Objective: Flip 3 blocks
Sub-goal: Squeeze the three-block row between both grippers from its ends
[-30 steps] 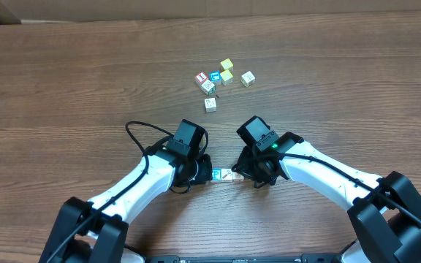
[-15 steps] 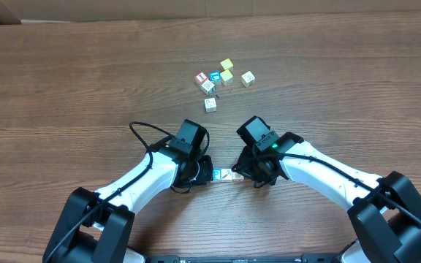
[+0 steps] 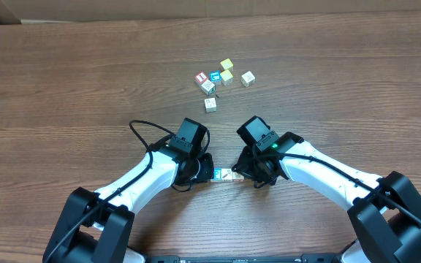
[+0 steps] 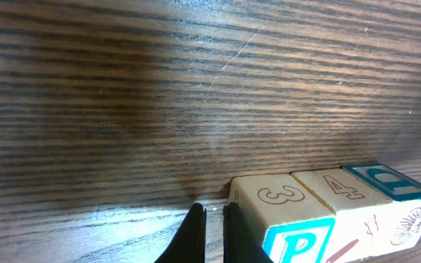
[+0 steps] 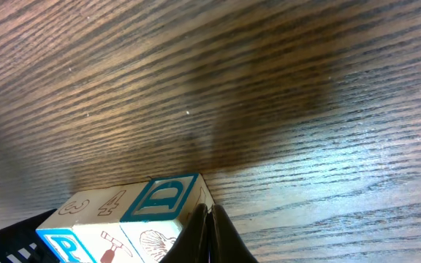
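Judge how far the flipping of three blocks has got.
Done: three blocks sit in a tight row, apart from the other cubes. In hand: the shut left gripper and shut right gripper flank the row's ends. To do: the flip itself; nothing shows it done.

White arms (image 3: 320,169), black joints (image 3: 188,136), looped cable (image 3: 138,128)

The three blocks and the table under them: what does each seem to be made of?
The blocks look like pale wood, smooth, matte, with printed numbers, letters and pictures. The table shows dark wood grain with a slight sheen where light glares; solid wood or laminate cannot be told.
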